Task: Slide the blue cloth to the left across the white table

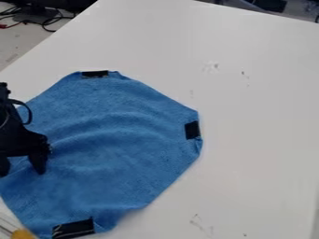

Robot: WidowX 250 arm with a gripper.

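Claw (pixel 22 172) parted, I hang at the view's left edge over the near-left part of a blue cloth (pixel 118 149); my two fingers stand apart with blue showing between them, and nothing is gripped; whether the tips touch the cloth or sit just above it, I cannot tell. Most of the cloth lies off to the view's right of me, spread nearly flat on the white desk (pixel 255 140), so its middle is beside my fingers rather than between them; it looks about as long as it is wide, with no clear long axis, and part of its left side is hidden behind me. Soft creases bow across it, running from near my fingers towards the right-hand edge; one black strip (pixel 94 73) sits at its far edge, another strip (pixel 192 130) at its right edge, and a wider strip (pixel 73 228) at its near edge, low in the view; a yellow thing (pixel 24 234) lies just beside the cloth's near-left edge, and dark cables (pixel 46 19) trail beyond the desk at the upper left.
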